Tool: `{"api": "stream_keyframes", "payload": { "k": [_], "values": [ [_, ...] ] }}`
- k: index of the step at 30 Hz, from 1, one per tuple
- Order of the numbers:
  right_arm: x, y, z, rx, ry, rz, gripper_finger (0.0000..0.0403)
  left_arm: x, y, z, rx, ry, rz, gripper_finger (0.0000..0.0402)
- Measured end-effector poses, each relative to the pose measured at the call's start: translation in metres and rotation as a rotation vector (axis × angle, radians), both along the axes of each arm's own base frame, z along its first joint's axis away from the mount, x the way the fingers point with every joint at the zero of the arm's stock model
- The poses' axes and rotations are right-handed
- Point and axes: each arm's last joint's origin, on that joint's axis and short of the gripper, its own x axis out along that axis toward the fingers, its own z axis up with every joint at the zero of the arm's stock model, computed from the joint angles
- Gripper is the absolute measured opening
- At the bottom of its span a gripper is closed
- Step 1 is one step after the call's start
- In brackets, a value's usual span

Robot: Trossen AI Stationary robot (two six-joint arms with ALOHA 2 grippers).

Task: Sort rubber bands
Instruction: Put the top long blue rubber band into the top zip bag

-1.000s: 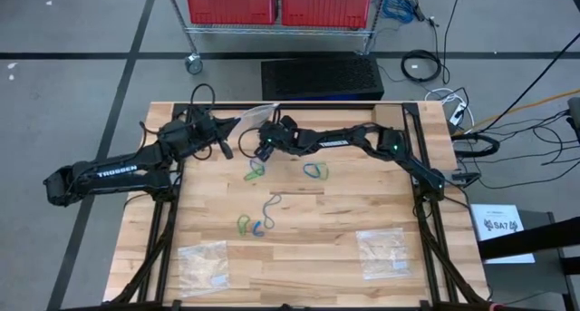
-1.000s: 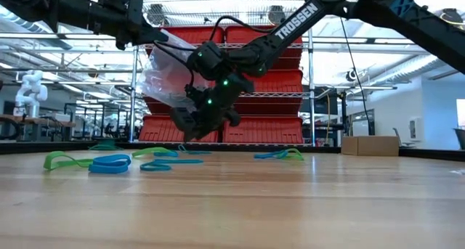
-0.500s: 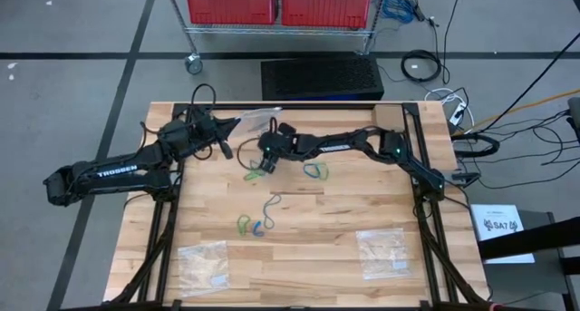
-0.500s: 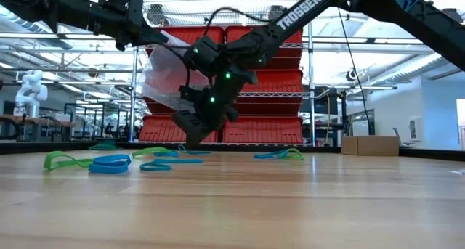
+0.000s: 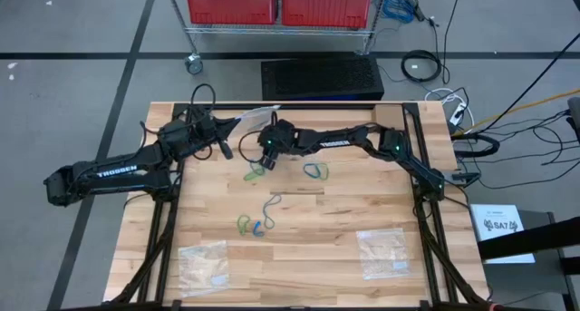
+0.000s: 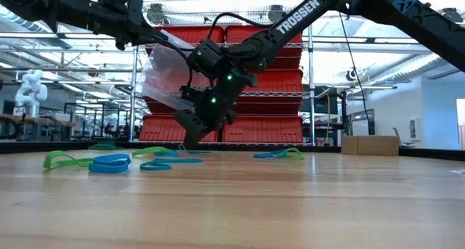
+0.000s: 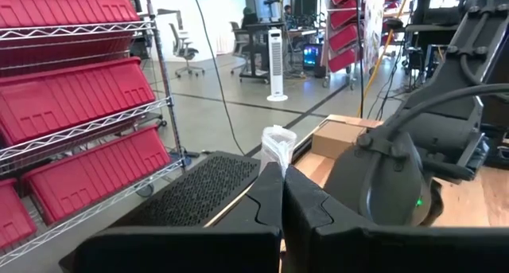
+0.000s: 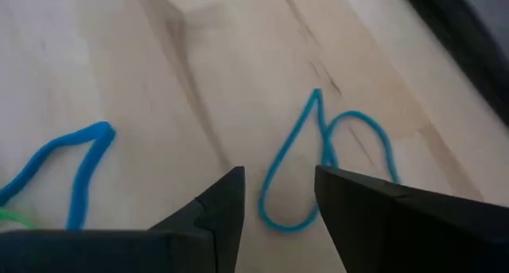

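Observation:
Blue and green rubber bands lie flat on the wooden table in loose groups (image 5: 254,173), (image 5: 314,170), (image 5: 254,226). My right gripper (image 5: 261,160) slants down over the far left group, open. Its fingertips stand just above the wood on either side of a blue band (image 8: 290,185). Another blue band (image 8: 64,165) lies beside it. My left gripper (image 5: 227,137) at the far left is shut on a clear plastic bag (image 5: 252,118). My left gripper pinches the clear bag by a narrow bunched part (image 7: 276,146) between its two shut fingers, which point level across the table's far side. The bag is lifted clear of the table, and its body (image 6: 163,71) hangs down beside the right arm.
Two more clear bags (image 5: 204,262), (image 5: 384,247) lie flat near the front edge. A thin dark band (image 5: 272,202) lies mid-table. Bare wood lies right of the bands. Beyond the far edge stand a black mat (image 5: 322,77) and a rack with red bins (image 5: 281,3).
My right gripper has dipped toward the table over the far left bands and rolled a little about its own line. The bands and the held bag have stayed where they were.

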Motion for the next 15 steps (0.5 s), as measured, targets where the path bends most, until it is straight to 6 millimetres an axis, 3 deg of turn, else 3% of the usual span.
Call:
{"api": "stream_keyframes", "payload": {
  "k": [15],
  "values": [
    [-0.0014,0.0033,-0.0032,0.03,0.027,0.027,0.0118,0.0,0.0,-0.0001,0.0,0.002,0.0,0.0]
  ]
}}
